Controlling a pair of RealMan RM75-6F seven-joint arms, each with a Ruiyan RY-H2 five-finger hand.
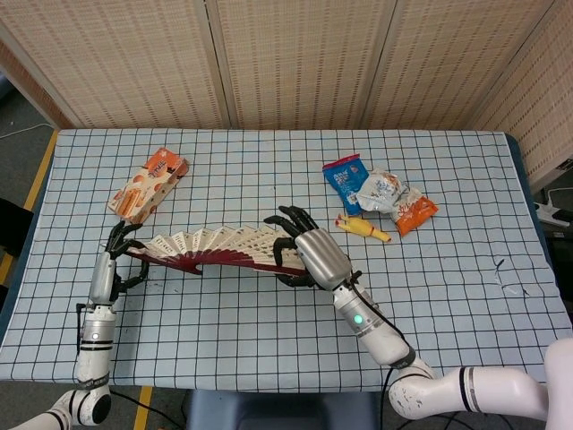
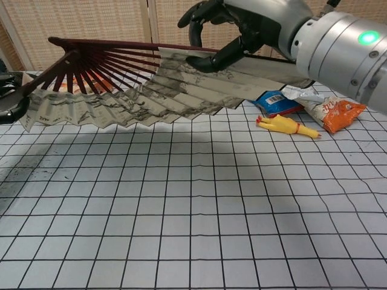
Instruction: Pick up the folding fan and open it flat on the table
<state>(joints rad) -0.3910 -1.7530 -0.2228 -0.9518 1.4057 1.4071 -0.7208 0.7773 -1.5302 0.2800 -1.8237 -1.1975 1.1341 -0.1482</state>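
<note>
Your right hand (image 1: pixel 309 253) and left hand (image 1: pixel 119 251) each grip an end of the fan (image 1: pixel 219 249), its pleated paper and dark-red ribs spread above the checked tabletop (image 1: pixel 269 331).

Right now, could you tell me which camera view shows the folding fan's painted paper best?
The chest view: the folding fan spans the upper part of the frame, face to the camera, with its inked paper and dark ribs plain, spread between the left hand and right hand. The head view shows the fan from above, small, with the painting unreadable.
</note>
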